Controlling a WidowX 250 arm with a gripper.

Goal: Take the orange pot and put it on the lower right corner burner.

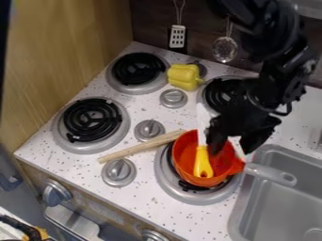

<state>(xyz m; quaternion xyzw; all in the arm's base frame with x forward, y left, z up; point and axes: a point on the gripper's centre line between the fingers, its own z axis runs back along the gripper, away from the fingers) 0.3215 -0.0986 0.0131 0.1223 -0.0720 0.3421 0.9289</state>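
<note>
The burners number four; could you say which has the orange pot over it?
The lower right burner, nearest the sink; the orange pot covers no other.

Over at the top of the frame, a slotted turner (178,36) and a perforated spoon (224,49) hang on the dark wall. A yellow pepper (183,77) sits between the upper left burner (117,83) and the upper right burner (201,97). Another burner (60,134) is at middle left. A wooden stick (135,148) slants between two knobs (149,130), near a yellow and white utensil. The grey sink (236,217) is lower right, the wooden panel (60,52) upper left.
</note>
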